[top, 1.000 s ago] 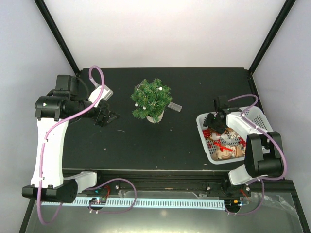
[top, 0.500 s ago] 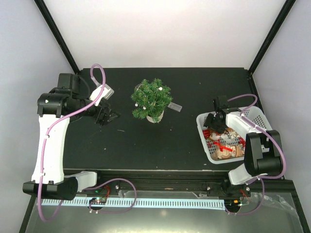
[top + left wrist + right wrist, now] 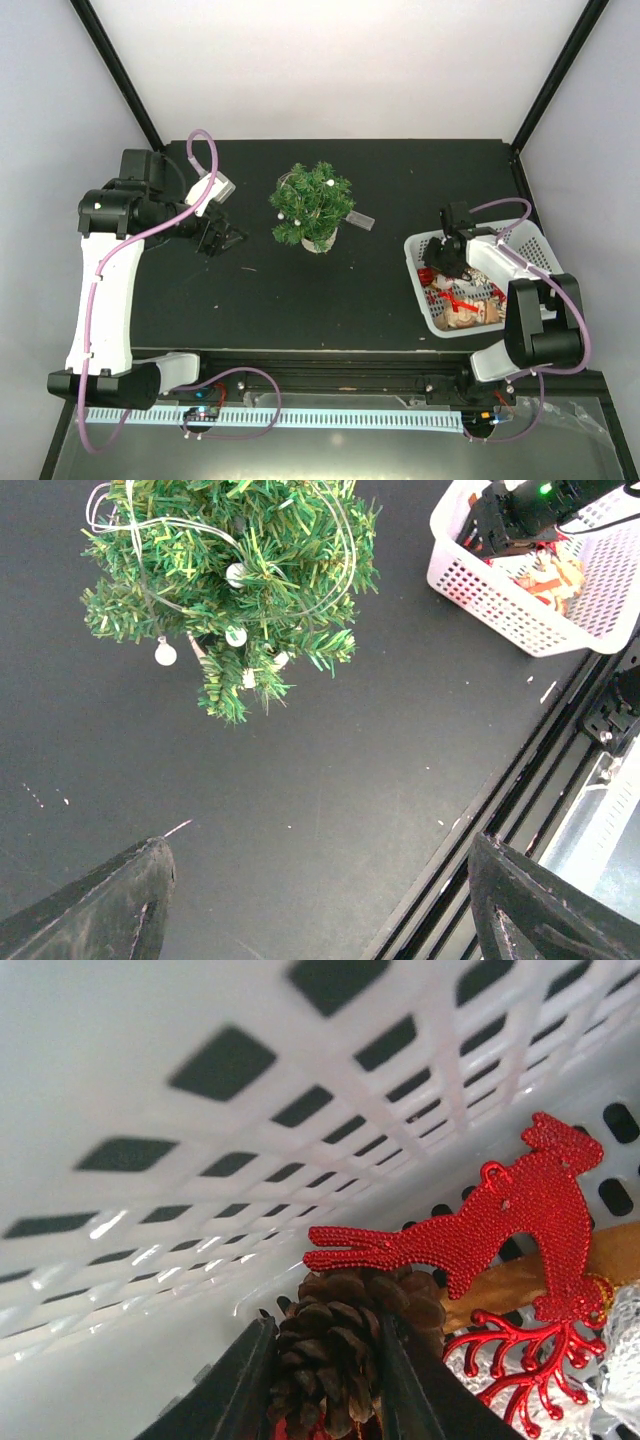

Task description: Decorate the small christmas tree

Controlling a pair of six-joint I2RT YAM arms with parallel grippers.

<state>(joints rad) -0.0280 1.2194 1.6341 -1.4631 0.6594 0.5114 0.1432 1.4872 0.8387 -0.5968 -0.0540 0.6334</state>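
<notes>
the small christmas tree stands upright in its white pot near the middle of the black worktop, between the two arms. a thin pale cord is looped through its branches and a few small white balls hang on it, so some trimming is already in place. no ornament from the white basket shows on it.

the basket sits at the right side of the worktop, well apart from the tree, with several decorations in it. the right claw reaches down inside it. in the right wrist view its two fingers press against either side of a brown pine cone, grasping it, with a red glitter reindeer lying just behind.

the left claw hangs released to the left of the tree, jaws wide, with nothing between them.

by the look of it, the pine cone is not yet lifted. carrying it over, setting it in the branches, and the rest of the basket all remain.
</notes>
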